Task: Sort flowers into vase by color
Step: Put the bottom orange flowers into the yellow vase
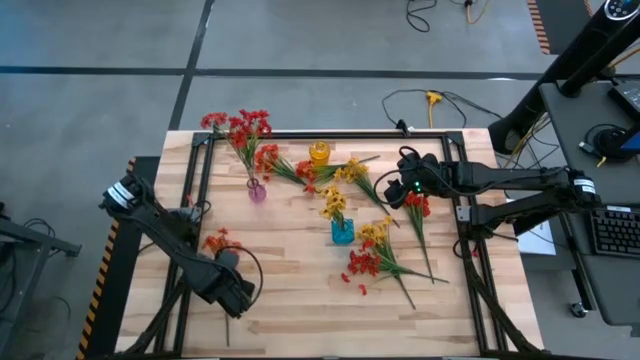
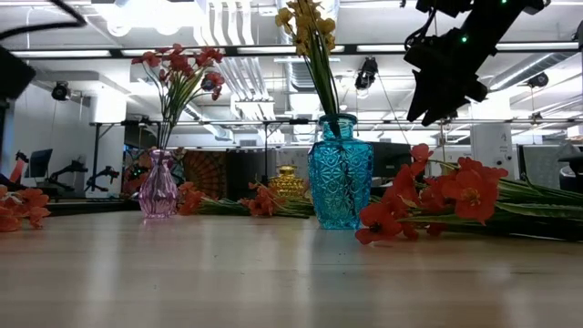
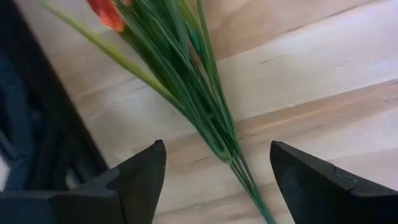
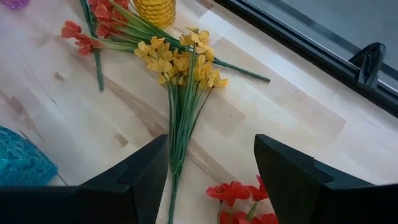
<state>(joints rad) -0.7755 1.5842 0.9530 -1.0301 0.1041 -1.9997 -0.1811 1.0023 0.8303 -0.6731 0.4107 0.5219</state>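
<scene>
We hold the left gripper [image 3: 214, 177] low over the wooden table [image 1: 290, 300] near its left front, jaws spread astride an orange-red sprig [image 3: 186, 81] lying flat. The right gripper [image 4: 211, 180] hovers, jaws apart, above a yellow sprig [image 4: 180, 68] beside the yellow vase [image 1: 319, 153]. An open workshop lies behind

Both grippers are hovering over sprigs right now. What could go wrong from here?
The left gripper stands open over a bundle of thin green stems; closing could catch only some and scatter the rest. The right gripper is open above the yellow sprig, whose stems lie beside red blooms, so it might lift mixed colours.
</scene>
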